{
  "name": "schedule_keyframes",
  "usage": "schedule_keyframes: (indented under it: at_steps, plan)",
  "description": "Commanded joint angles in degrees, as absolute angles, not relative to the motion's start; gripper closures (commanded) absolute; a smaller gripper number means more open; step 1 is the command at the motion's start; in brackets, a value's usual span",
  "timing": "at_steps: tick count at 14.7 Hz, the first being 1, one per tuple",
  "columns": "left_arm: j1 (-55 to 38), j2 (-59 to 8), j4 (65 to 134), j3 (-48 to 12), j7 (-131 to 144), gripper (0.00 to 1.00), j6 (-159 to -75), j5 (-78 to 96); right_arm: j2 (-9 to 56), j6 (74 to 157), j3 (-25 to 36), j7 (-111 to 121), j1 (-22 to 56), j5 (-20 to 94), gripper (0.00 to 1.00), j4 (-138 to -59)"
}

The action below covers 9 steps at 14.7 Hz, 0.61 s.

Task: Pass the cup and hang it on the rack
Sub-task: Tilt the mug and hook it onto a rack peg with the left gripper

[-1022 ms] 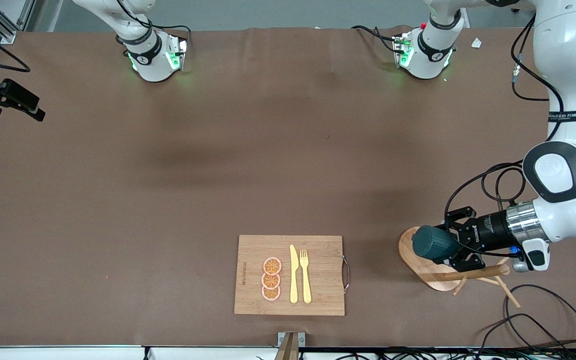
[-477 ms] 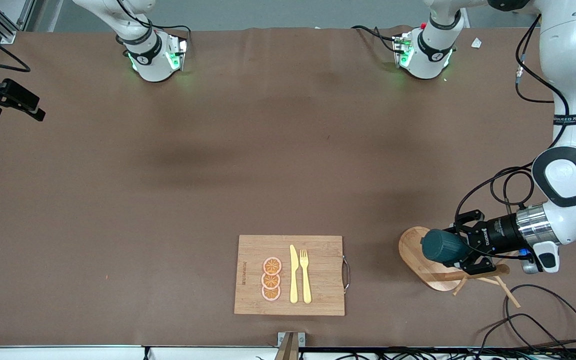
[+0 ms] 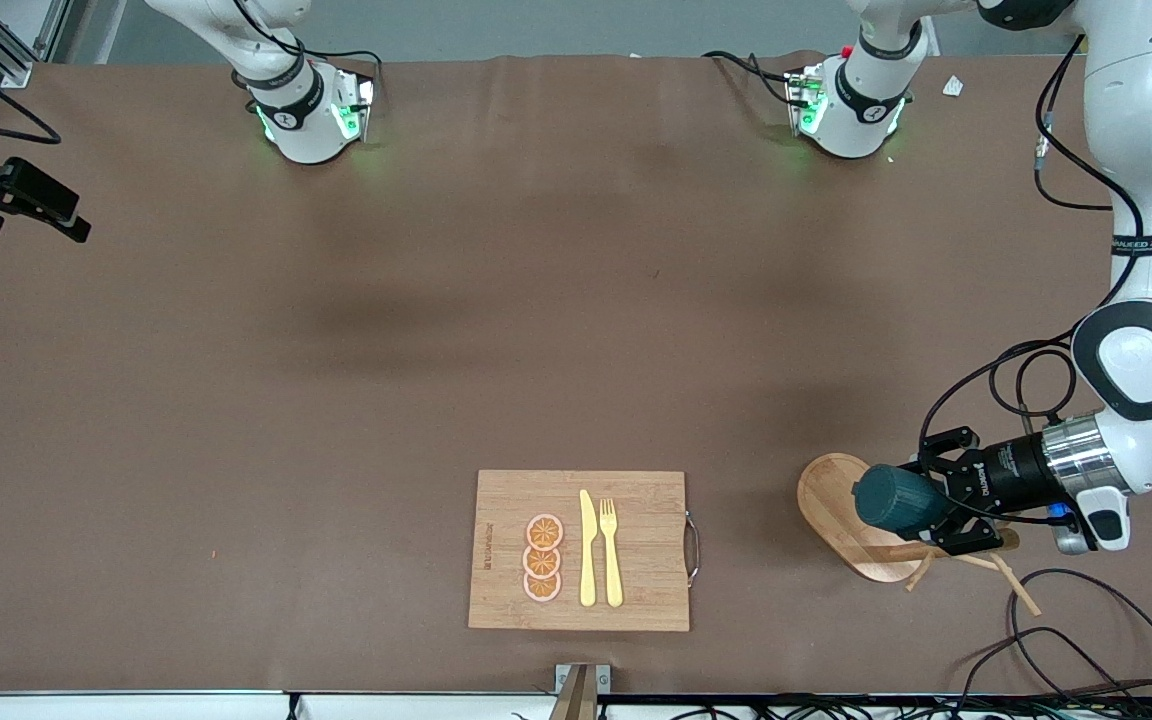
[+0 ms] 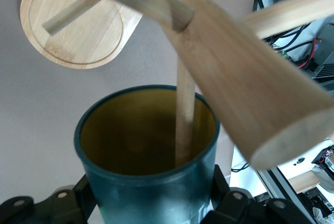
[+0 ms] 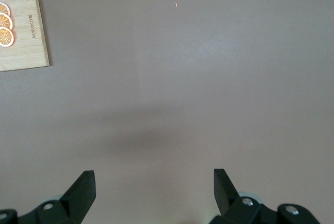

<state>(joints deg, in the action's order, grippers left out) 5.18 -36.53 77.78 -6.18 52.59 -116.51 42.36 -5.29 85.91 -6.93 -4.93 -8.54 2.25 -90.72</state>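
My left gripper [image 3: 939, 505] is shut on the dark teal cup [image 3: 891, 500] and holds it on its side over the oval bamboo base [image 3: 826, 500] of the rack, with the cup's bottom toward the right arm's end of the table. In the left wrist view the cup [image 4: 151, 192] shows its yellowish inside, and a thin peg [image 4: 185, 104] of the rack reaches into its mouth. The thick post [image 4: 235, 72] crosses close above it. The cup's handle is hidden. My right gripper [image 5: 154, 187] is open and empty over bare table; it is at the far left edge of the front view.
A rectangular bamboo cutting board [image 3: 581, 550] with orange slices, a yellow knife and a fork lies near the front edge; its corner shows in the right wrist view [image 5: 21, 31]. Loose black cables [image 3: 1066, 620] lie next to the rack.
My left gripper has carried the cup toward the left arm's end of the table, closer to the rack's post. The right arm has not moved.
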Motion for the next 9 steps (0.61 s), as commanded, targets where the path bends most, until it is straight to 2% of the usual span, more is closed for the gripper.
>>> schedule_keyframes:
  at_steps: [1,9]
  plan:
    - [5.36,-37.53,76.38,-6.24,50.54,0.48,-116.72,43.68,-5.63,85.69,-7.47,-4.66,-9.49,2.99,0.00,-90.88]
    - [5.45,-38.67,75.85,-6.24,48.34,0.47,-120.06,45.00,-5.63,85.78,-7.47,-4.66,-9.49,2.81,0.00,-90.79]
